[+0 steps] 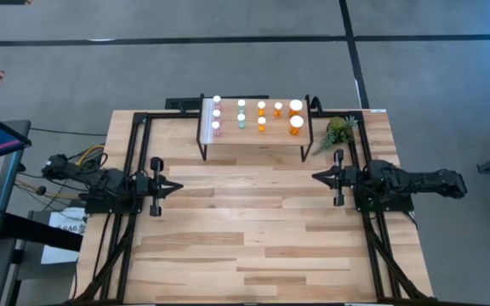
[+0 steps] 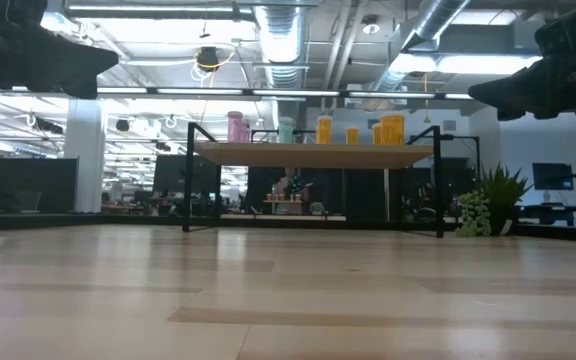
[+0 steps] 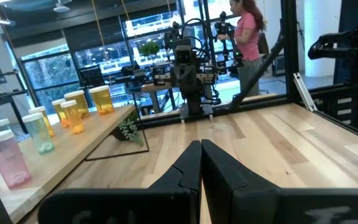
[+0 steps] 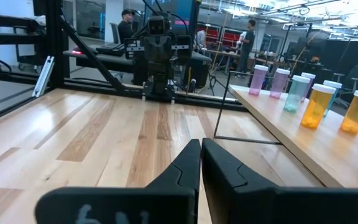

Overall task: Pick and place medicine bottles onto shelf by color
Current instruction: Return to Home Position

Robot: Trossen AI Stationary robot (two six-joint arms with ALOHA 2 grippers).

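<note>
L end effector & R end effector pinched closed, empty; bottles on shelf.

Qty 1 shelf is carrying 10 medicine bottles in total: 3 pink bottles, 2 teal bottles, 3 small orange bottles and 2 large orange bottles, all w/ white caps. The 1 table is also holding 1 plant, and 2 arms are reaching over it, i.e. 1 left gripper and 1 right gripper. In the bkgd, 1 person is standing in the left wrist view and 3 people are showing in the right wrist view.
</note>
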